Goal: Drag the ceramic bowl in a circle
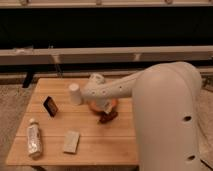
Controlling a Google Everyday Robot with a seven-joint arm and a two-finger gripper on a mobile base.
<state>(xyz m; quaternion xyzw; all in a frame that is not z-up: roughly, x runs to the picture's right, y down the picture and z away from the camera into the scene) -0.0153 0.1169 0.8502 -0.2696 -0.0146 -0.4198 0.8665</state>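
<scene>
1. Looking over your worktop, you find the ceramic bowl right of its middle. Only slivers of the orange rim show on either side of the arm.
2. Your tool sits low over the bowl with its jaws drawn together. You cannot tell whether they pinch the rim.
3. The white arm reaches in from the right and hides most of the bowl.
4. A white cup stands upright just left of the bowl.
5. A dark brown item, too unclear to name, lies just in front of the bowl.
6. Further left, a small dark slab stands tilted. A clear bottle lies near the front left corner, with a pale flat block beside it.
</scene>
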